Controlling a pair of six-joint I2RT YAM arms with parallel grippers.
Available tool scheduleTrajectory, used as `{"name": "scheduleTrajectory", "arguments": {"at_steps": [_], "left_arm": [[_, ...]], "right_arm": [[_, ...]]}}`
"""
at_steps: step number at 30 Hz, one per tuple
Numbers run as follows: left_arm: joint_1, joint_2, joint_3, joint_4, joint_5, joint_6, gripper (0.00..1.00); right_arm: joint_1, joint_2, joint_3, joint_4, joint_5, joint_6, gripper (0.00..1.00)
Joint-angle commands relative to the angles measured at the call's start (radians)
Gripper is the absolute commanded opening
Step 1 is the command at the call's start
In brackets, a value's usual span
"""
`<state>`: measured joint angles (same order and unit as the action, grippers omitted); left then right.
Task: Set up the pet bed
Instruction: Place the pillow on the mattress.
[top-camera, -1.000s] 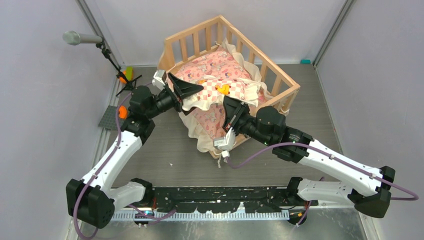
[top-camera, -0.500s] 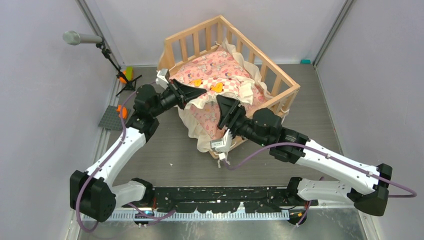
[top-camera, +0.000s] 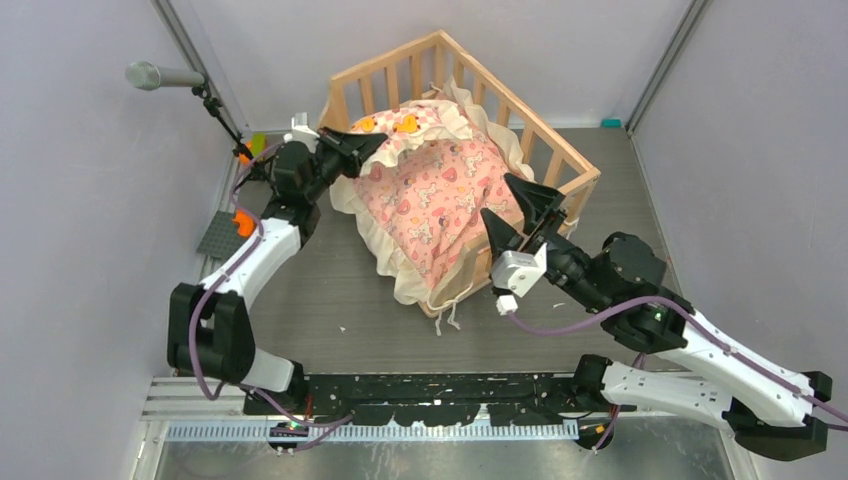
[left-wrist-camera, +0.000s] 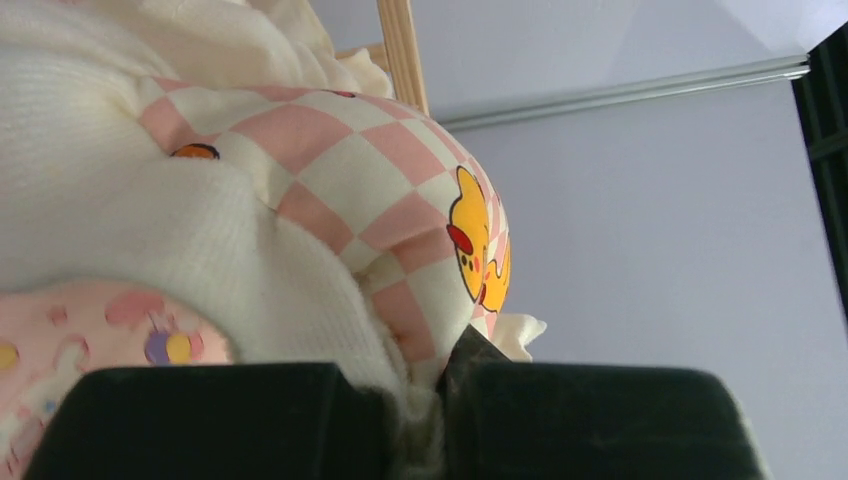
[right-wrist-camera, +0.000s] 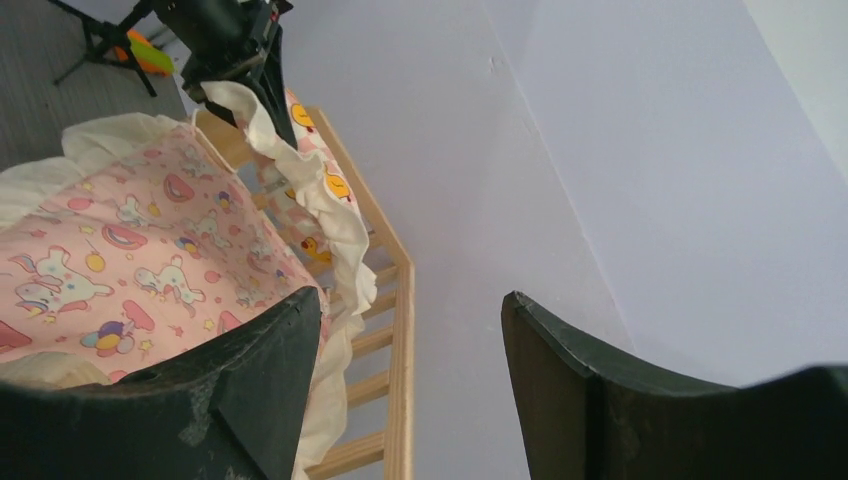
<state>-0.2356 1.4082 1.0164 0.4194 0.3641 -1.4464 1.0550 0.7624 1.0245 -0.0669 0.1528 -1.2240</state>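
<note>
Pale wooden slat-sided pet bed (top-camera: 520, 105) sits upper centre of the overhead view, set at an angle. Large pink printed cushion (top-camera: 440, 195) with a cream frill lies in it, its near end spilling over the low front rail, so it is not seated flat. Left gripper (top-camera: 370, 145) is clamped on the frilled edge of the small pink-checked duck-print pillow (top-camera: 400, 122) at the bed's upper-left corner, probably to place it at the head end. Right gripper (top-camera: 498, 196), jaws wide and empty, hovers by the right rail.
</note>
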Motion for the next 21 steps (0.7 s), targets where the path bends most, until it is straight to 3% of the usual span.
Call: {"name": "scheduleTrajectory", "arguments": {"at_steps": [1,13,21], "left_arm": [[-0.001,0.103,0.113,0.186,-0.110,0.171,0.00],[-0.004,0.465,0.314,0.447,-0.122,0.387,0.00],[-0.025,0.581,0.332,0.582,-0.233,0.502,0.00]], "right_arm": [[0.006,-0.050,-0.001,0.010,0.000,0.203,0.70],[0.007,-0.112,-0.035,-0.021,0.009,0.217,0.70],[0.006,-0.118,-0.068,-0.026,0.024,0.198,0.71]]}}
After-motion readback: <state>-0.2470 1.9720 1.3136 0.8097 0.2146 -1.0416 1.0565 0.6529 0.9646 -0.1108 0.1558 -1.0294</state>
